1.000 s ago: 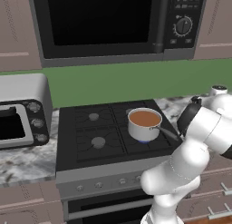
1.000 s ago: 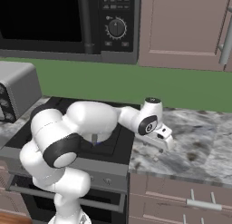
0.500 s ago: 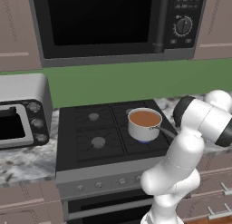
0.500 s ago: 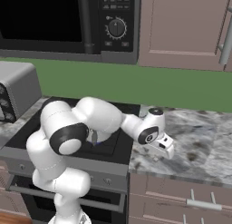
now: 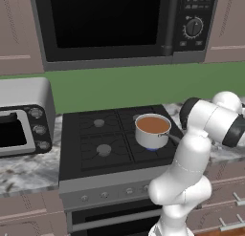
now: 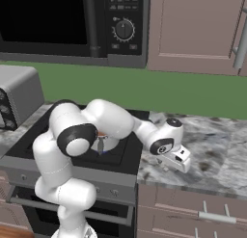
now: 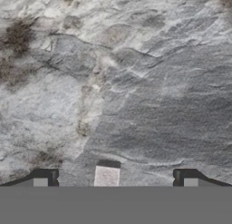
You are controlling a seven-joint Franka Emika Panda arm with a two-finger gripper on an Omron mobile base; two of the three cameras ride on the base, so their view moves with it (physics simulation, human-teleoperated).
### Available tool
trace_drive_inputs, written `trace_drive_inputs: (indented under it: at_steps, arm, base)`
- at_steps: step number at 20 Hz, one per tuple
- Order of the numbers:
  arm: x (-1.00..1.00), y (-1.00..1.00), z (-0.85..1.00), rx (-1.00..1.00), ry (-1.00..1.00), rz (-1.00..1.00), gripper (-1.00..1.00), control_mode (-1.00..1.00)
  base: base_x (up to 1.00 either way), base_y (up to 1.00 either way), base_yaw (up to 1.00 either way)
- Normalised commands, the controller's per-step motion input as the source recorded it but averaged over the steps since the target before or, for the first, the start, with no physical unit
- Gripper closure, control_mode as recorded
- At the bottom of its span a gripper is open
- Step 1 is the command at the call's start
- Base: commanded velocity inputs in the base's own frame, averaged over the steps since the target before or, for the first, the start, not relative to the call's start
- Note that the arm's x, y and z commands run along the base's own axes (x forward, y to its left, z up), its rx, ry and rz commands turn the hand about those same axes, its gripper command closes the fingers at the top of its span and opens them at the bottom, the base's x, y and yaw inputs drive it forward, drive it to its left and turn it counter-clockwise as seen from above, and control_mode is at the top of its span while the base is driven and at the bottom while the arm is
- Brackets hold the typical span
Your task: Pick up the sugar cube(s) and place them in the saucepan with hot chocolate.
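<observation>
Grey-veined marble counter (image 7: 136,82) spreads under the hand, right of the black stove (image 5: 110,144). Low over that stone, the gripper (image 7: 115,180) has its two dark fingertips (image 7: 45,177) standing wide apart, and a small pale sugar cube (image 7: 107,176) sits on the marble between them, not yet pinched as far as the hand view tells. From the right base view the gripper (image 6: 174,157) hangs close above the counter just past the stove's edge. Further out, the saucepan with hot chocolate (image 5: 152,131) stands on a right-hand burner, handle pointing toward the arm. By my judgement nothing is delivered yet: closing, lifting, carrying and dropping all remain.
</observation>
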Motion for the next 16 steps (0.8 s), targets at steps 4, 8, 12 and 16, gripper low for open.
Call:
trace_drive_inputs:
  at_steps: [4,8,12,16]
  arm:
    - [-0.02,0.00,0.00,0.00,0.00,0.00,-1.00,-1.00]
    - [0.00,0.01,-0.07,0.00,0.00,0.00,-1.00,-1.00]
    - [0.00,0.09,-0.21,0.00,0.00,0.00,-1.00,-1.00]
    - [0.00,0.10,-0.21,0.00,0.00,0.00,-1.00,-1.00]
  base:
    - [0.00,0.00,0.00]
    - [0.00,0.00,0.00]
    - [0.00,0.00,0.00]
    - [0.00,0.00,0.00]
